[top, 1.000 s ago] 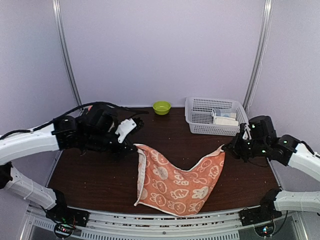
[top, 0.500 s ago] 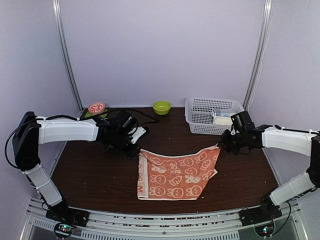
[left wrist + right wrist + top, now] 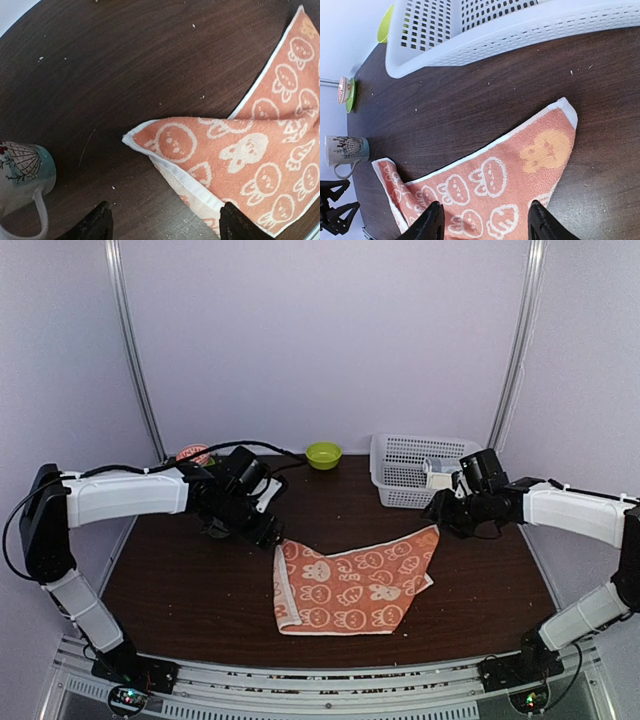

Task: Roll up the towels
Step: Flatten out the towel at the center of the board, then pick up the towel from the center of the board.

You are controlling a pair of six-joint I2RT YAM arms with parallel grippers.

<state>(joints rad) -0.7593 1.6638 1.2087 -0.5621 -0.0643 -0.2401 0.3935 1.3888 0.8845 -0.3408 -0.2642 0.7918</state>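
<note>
A dark brown wood-grain surface [image 3: 180, 590], flecked with pale crumbs, carries a small lime-green bowl [image 3: 323, 454] at its far edge. Just right of the bowl, in the far right corner, a white perforated plastic basket [image 3: 400, 495] holds a pale packet [image 3: 447, 478]. In the far left corner sits a green saucer [image 3: 351, 100] with a round red-and-white thing on it, and near it stands a mug [image 3: 22, 167] printed with a scallop shell, teal at one end, with a white handle.
</note>
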